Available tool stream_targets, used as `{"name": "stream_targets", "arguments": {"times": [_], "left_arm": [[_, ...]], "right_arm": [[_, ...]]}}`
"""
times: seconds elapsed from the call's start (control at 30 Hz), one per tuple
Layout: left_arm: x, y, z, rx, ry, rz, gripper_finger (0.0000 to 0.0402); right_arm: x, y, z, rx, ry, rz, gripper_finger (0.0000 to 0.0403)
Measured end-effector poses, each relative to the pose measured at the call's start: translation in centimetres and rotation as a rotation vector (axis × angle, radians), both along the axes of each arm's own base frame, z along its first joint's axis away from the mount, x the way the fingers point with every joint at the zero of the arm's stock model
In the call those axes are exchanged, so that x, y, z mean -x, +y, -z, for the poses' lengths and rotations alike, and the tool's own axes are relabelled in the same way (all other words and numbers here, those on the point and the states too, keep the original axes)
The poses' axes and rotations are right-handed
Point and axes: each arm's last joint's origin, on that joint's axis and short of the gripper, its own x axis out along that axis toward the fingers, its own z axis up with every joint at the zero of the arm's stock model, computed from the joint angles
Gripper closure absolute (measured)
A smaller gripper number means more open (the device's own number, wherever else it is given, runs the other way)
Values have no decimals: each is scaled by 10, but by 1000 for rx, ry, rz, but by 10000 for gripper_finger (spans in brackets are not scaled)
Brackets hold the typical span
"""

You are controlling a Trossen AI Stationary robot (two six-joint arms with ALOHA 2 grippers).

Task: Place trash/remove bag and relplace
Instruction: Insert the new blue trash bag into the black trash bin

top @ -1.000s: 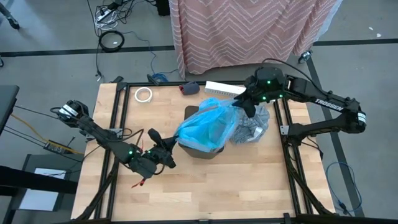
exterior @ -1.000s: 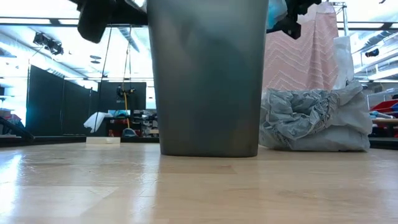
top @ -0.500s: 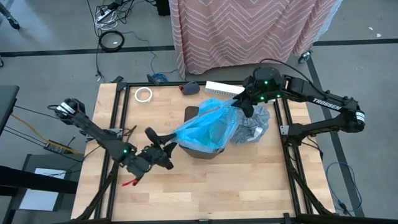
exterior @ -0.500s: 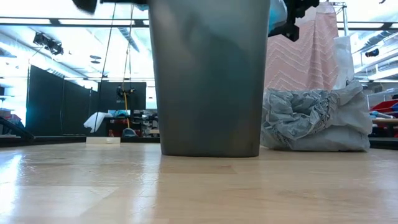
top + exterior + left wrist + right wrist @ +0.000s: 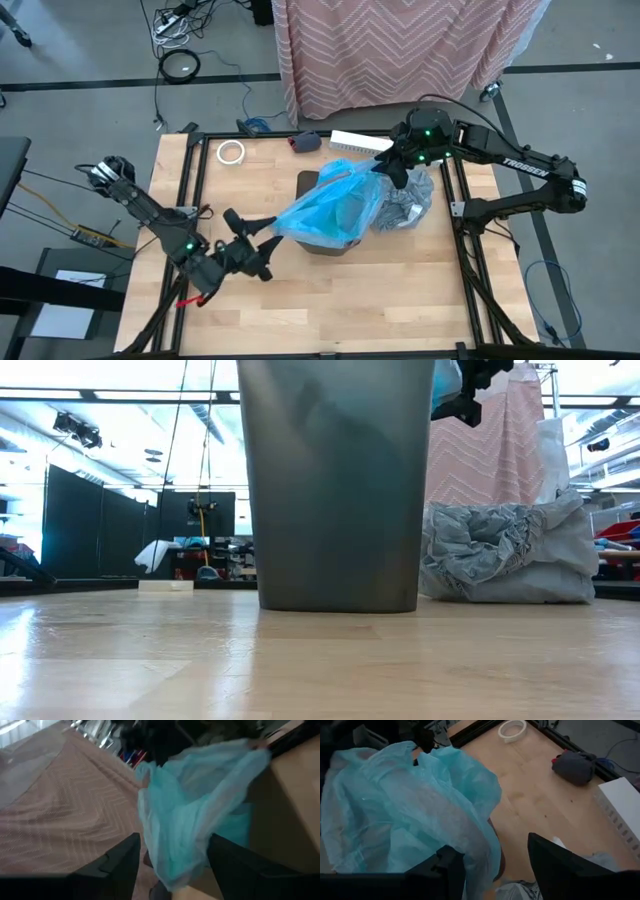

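Observation:
A bright blue plastic bag (image 5: 330, 205) lies spread over the mouth of the grey bin (image 5: 335, 480) at mid-table. My left gripper (image 5: 260, 238) is level at the bin's near left, open, and the blue bag's stretched-out corner (image 5: 172, 870) reaches between its fingers. My right gripper (image 5: 392, 168) is open over the bin's far right rim, at the bag's opposite edge. The grey bag (image 5: 405, 200) sits crumpled on the table right of the bin. The trash is out of view. My left gripper stands open around the blue bag's corner (image 5: 272, 228); I cannot tell whether a finger touches it. My right gripper slants down from the far right. The blue bag's edge (image 5: 470, 855) lies against one finger (image 5: 451, 870), and the other finger (image 5: 560, 865) stands clear of it.
A white tape roll (image 5: 231, 152), a dark grey lump (image 5: 306, 142) and a white box (image 5: 362, 142) lie along the far edge. Pink zigzag cloth (image 5: 400, 50) hangs beyond the table. The near half of the wooden table (image 5: 340, 310) is free room.
My left gripper has opened wide. It has gone up and toward the table's near left, away from the bin. The blue bag's near left corner is now drawn out into a point toward it. My right gripper has kept its place.

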Motion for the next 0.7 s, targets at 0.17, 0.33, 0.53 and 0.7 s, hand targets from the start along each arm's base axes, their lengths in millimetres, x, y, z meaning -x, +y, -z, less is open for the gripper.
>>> {"name": "stream_targets", "arguments": {"times": [0.17,0.33,0.53,0.7], "left_arm": [[11,-17,-10,-21,16,77,168],[20,-32,-25,-1,-6,158,167],[-1,-12,-53,-16,-39,194,167],[-28,25,-52,-25,-25,145,167]], "right_arm": [[0,0,0,7,2,1,207],[0,-1,0,21,7,17,209],[0,-2,-1,49,1,37,208],[-2,0,-1,43,-8,39,210]]}}
